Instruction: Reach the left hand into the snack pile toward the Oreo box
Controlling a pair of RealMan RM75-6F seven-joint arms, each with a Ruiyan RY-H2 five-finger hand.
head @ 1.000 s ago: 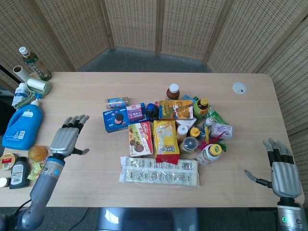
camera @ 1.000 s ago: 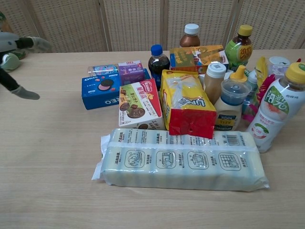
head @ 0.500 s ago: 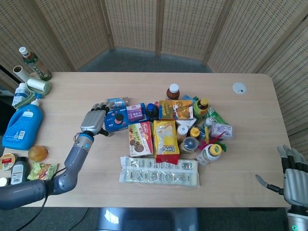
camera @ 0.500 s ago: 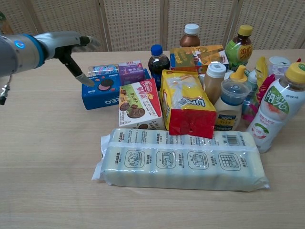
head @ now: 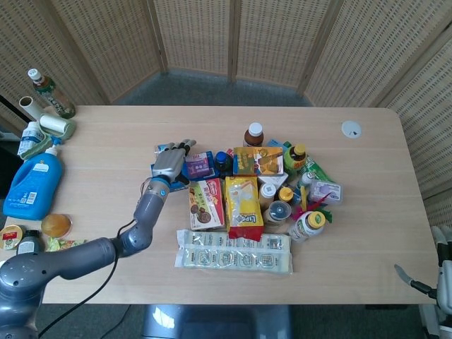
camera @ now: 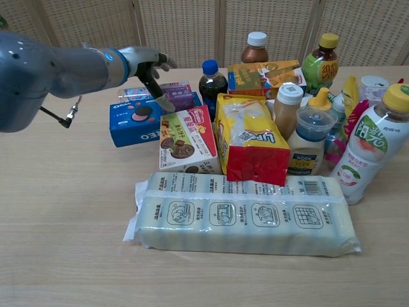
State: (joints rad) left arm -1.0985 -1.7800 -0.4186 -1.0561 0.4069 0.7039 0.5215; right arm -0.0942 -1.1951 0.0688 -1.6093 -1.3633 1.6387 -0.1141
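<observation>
The blue Oreo box (camera: pixel 134 121) lies flat at the left edge of the snack pile. My left hand (head: pixel 168 162) hovers over it with fingers spread and nothing in them, and hides most of the box in the head view. In the chest view the left hand (camera: pixel 146 61) is above the box's far side, its thumb pointing down toward the box's right end; contact cannot be told. Only the thumb and edge of my right hand (head: pixel 441 279) show at the lower right corner, off the table and empty.
A purple box (head: pixel 200 165) lies on the Oreo box's right end and a small blue pack (camera: pixel 137 93) at its far side; a red-and-white biscuit box (camera: pixel 185 137) touches its right. A long pack (head: pixel 233 251) lies in front. A blue jug (head: pixel 34 183) and bottles stand far left.
My left hand has swept right from the bare table, reaching over the Oreo box at the pile's edge. My right hand has drawn back toward the lower right corner, nearly out of view.
</observation>
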